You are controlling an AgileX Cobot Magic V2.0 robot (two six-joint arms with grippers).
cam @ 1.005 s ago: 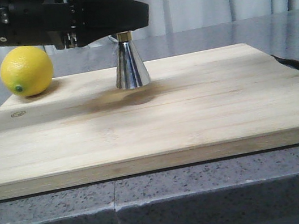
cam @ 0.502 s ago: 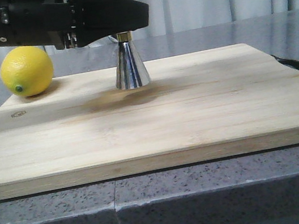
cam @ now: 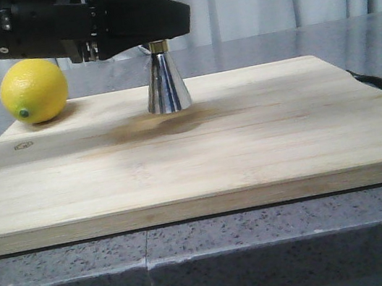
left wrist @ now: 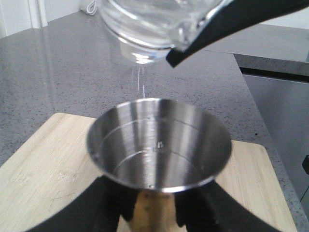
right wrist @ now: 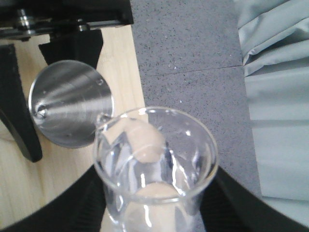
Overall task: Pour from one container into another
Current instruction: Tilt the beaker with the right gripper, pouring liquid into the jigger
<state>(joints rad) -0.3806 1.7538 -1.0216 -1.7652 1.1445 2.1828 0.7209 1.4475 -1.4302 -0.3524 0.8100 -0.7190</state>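
Note:
The steel jigger [cam: 165, 82] stands on the wooden board [cam: 199, 149], its gold waist just under my left arm. My left gripper [left wrist: 153, 212] is shut on the jigger's waist, a black finger on each side below the open upper cup [left wrist: 159, 142]. The clear glass beaker [right wrist: 154, 164] is tilted above and beside that cup [right wrist: 70, 108], with my right gripper [right wrist: 154, 205] shut on it. In the left wrist view the beaker [left wrist: 145, 29] hangs over the cup, and a thin thread of liquid [left wrist: 140, 82] falls from its lip. In the front view the beaker is hidden.
A yellow lemon [cam: 33, 90] sits at the board's far left corner. A dark object [cam: 379, 86] lies off the board's right edge. The board rests on a grey speckled counter [cam: 268, 255], with curtains behind.

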